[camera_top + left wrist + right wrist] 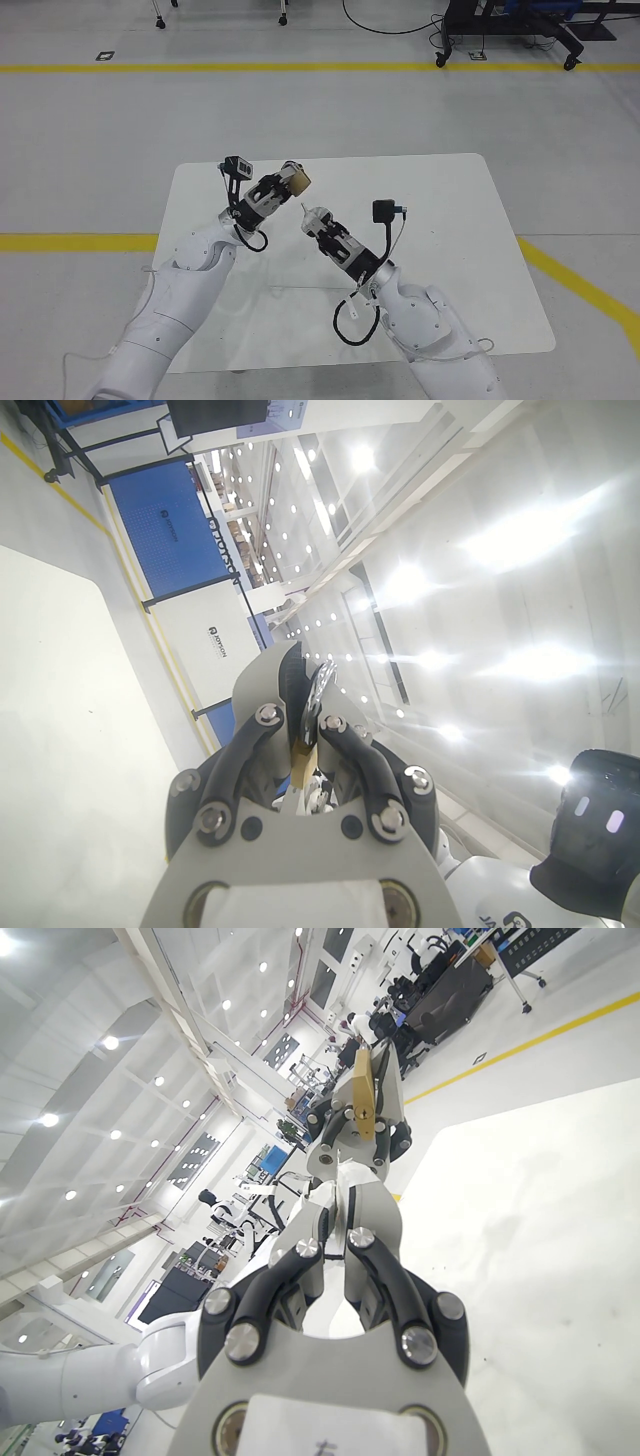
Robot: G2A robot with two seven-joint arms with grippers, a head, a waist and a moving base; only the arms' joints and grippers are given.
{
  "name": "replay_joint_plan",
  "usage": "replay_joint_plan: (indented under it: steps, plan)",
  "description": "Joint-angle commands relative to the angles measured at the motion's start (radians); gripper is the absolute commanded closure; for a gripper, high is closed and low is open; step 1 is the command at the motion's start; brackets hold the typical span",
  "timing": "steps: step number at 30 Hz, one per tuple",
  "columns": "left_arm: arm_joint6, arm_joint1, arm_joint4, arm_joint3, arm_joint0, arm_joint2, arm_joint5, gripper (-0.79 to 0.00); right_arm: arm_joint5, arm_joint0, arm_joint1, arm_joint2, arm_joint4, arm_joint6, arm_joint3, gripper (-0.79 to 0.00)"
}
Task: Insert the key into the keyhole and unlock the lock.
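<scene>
Right gripper (336,1213) pinched on key (303,208), left gripper (284,184) clamping lock (362,1098): alignment step, by appearance.
Key tip stands apart from keyhole (364,1114); next move likely calls for squaring up, then advancing straight.

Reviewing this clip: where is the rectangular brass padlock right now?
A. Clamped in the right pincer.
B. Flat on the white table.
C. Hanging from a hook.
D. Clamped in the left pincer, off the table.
D: the rectangular brass padlock sits clamped in the left pincer, above the white table, its keyhole end towards the right pincer and its thin metal key.
</scene>
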Motion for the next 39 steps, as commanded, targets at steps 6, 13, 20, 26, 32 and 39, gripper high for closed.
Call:
replay_joint_plan:
  steps: [6,13,20,26,32,39]
  plan:
    - [0.006,-0.001,0.024,-0.017,0.013,-0.008,0.048,0.0,0.05,-0.005,-0.006,0.012,0.078,0.005,-0.009,0.0]
    - [0.003,-0.001,0.041,-0.029,0.02,-0.022,0.07,0.0,0.077,0.0,-0.011,0.018,0.074,-0.004,-0.003,0.0]
    - [-0.006,-0.002,0.063,-0.037,0.026,-0.031,0.082,0.0,0.106,0.005,-0.015,0.015,0.059,-0.001,0.005,0.0]
    - [-0.013,-0.005,0.072,-0.04,0.032,-0.034,0.088,0.0,0.104,0.004,-0.018,0.015,0.06,-0.001,0.005,0.0]
    - [-0.02,-0.007,0.078,-0.043,0.034,-0.036,0.092,0.0,0.115,0.003,-0.02,0.018,0.043,-0.004,0.005,0.0]
    - [-0.023,-0.008,0.108,-0.046,0.036,-0.042,0.085,0.0,0.122,-0.002,-0.023,0.023,0.023,-0.008,0.0,0.0]
